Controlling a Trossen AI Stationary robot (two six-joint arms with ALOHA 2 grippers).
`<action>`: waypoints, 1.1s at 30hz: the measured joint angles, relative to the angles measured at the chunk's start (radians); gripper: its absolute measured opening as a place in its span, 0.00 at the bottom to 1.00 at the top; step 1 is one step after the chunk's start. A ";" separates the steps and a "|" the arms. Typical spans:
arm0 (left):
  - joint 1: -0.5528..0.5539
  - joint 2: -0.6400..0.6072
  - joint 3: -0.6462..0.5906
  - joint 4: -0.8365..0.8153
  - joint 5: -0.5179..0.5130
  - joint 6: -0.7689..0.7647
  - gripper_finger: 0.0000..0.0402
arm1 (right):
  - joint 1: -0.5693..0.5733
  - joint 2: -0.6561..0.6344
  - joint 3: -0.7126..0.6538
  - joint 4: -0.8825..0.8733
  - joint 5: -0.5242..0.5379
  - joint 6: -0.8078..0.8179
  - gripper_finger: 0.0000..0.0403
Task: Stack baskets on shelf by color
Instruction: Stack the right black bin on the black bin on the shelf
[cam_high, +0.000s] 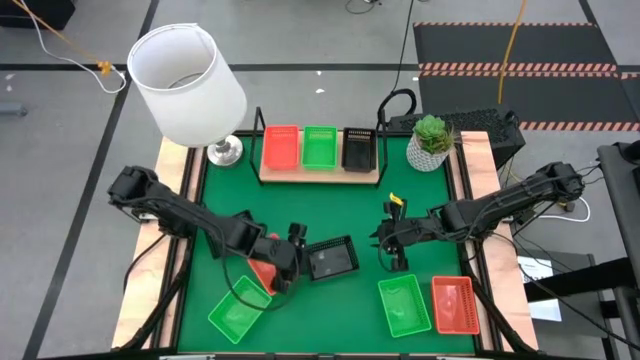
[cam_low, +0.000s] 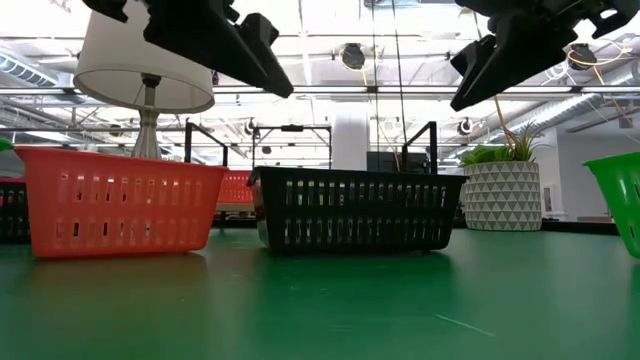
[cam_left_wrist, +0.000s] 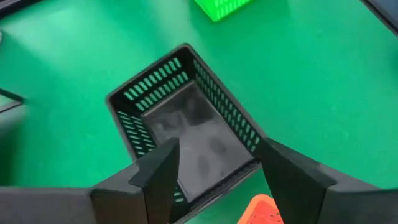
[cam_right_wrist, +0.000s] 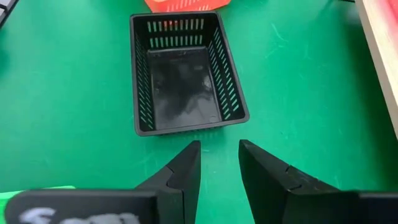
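Observation:
A black basket (cam_high: 332, 258) rests on its base in the middle of the green mat, also seen in the low view (cam_low: 355, 208). My left gripper (cam_high: 296, 255) hangs open above its left end; in the left wrist view (cam_left_wrist: 217, 180) the fingers stand on either side of that end, clear of it. Beneath that arm lies an orange-red basket (cam_high: 262, 272). My right gripper (cam_right_wrist: 219, 155) is open just right of the black basket (cam_right_wrist: 183, 74), with nothing between its fingers. The shelf (cam_high: 320, 178) at the far side carries a red (cam_high: 281, 147), a green (cam_high: 320, 147) and a black basket (cam_high: 359, 149).
One green basket (cam_high: 238, 310) lies near left; another green (cam_high: 403, 305) and an orange-red one (cam_high: 455, 305) lie near right. A white lamp (cam_high: 190, 85) stands at the far left and a potted plant (cam_high: 431, 140) at the far right.

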 joint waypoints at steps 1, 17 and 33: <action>-0.005 0.011 0.014 -0.013 -0.001 0.005 0.56 | 0.000 0.000 0.000 0.000 0.000 0.000 0.25; -0.017 0.191 0.194 -0.226 0.004 0.090 0.56 | 0.017 0.000 0.000 -0.012 -0.077 0.017 0.25; -0.013 0.257 0.194 -0.226 0.042 0.206 0.56 | 0.033 0.000 0.001 -0.018 -0.076 0.015 0.25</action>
